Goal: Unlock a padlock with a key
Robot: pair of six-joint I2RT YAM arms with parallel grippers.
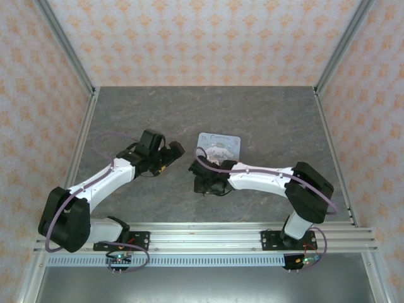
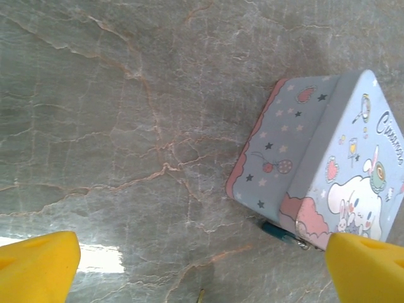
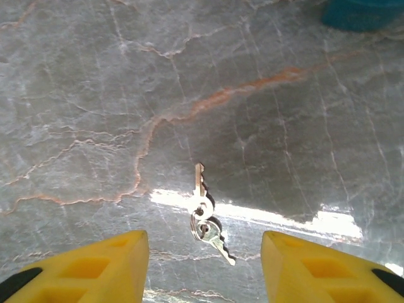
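Two small metal keys (image 3: 205,218) joined on a ring lie flat on the grey marble table, between and just ahead of my right gripper's (image 3: 205,271) yellow fingers. That gripper is open and holds nothing. The teal-blue padlock (image 3: 363,12) lies at the top right edge of the right wrist view. In the left wrist view the padlock (image 2: 279,231) lies against the near bottom edge of the cartoon tin (image 2: 328,170), its metal shackle end poking out. A tip of the key (image 2: 201,295) shows at the bottom edge. My left gripper (image 2: 202,271) is open over bare table.
The pale cartoon-printed tin (image 1: 219,146) stands mid-table just behind my right gripper (image 1: 205,182), with my left gripper (image 1: 169,154) to its left. Patterned walls and metal frame posts enclose the grey table (image 1: 265,113).
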